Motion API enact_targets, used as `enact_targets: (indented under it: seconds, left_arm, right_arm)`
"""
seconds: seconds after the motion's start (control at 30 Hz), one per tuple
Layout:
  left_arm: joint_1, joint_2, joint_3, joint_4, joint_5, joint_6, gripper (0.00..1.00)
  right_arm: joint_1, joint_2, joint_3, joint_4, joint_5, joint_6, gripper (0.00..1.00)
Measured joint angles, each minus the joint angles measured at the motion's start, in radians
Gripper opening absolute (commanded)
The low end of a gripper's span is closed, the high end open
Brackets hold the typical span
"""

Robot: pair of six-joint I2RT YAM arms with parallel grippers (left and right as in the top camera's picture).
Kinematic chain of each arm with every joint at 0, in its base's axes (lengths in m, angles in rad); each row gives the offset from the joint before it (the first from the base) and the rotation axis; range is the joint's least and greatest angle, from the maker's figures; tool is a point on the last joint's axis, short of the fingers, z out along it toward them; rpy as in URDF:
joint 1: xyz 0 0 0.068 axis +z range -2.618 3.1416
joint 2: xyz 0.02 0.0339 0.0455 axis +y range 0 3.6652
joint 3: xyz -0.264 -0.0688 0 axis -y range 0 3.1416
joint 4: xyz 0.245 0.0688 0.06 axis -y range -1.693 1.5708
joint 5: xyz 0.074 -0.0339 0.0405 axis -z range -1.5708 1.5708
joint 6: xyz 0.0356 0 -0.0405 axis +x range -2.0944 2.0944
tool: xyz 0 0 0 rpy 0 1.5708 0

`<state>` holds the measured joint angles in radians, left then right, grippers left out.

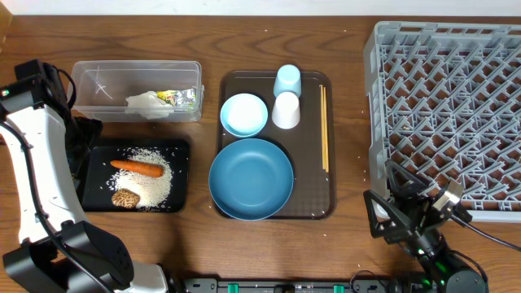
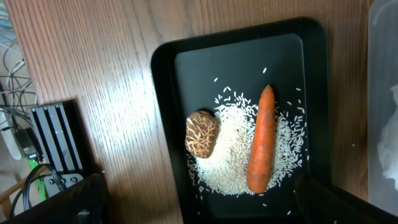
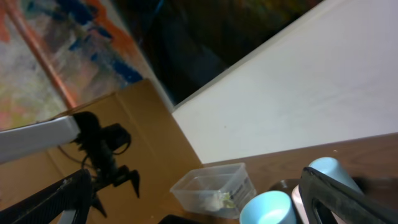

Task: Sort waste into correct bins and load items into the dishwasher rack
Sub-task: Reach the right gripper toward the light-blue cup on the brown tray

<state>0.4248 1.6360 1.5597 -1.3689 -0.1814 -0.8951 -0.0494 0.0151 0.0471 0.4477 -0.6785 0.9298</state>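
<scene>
Carrot [image 1: 137, 168], lump [image 1: 124, 198], rice [image 1: 155, 187] in black tray [image 1: 181, 199]; tissue [image 1: 146, 103], wrapper [image 1: 169, 96] in clear tub [image 1: 91, 81]; plate [image 1: 251, 179], bowl [image 1: 243, 115], blue cup [image 1: 287, 80], pale cup [image 1: 286, 111], chopsticks [image 1: 324, 126] left of rack [image 1: 440, 114].

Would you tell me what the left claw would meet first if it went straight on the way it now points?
Most likely the rice in the black tray, between the carrot and the brown lump; the left claw stands open above it, though depth is unclear.

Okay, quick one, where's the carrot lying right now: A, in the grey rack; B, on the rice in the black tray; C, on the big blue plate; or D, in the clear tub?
B: the orange carrot lies on the white rice grains inside the black tray.
</scene>
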Motion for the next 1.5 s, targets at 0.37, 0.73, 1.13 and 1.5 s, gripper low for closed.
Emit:
enact_targets:
  seconds: [0.37, 0.73, 1.13, 1.5]
  left_arm:
    - [0.0, 0.0, 0.0, 0.0, 0.0, -0.003, 0.98]
    - [0.0, 0.0, 0.0, 0.0, 0.0, -0.007, 0.98]
    - [0.0, 0.0, 0.0, 0.0, 0.0, -0.007, 0.98]
    - [0.0, 0.0, 0.0, 0.0, 0.0, -0.007, 0.98]
  right_arm:
    - [0.0, 0.283, 0.375, -0.234, -0.021, -0.245, 0.99]
    - [0.1, 0.803, 0.727, -0.434, -0.068, -0.521, 0.99]
    - [0.593, 1.174, 0.931, -0.742, 0.563, -0.77, 0.99]
    - [0.655, 1.348, 0.949, -0.629, 0.769, -0.78, 0.99]
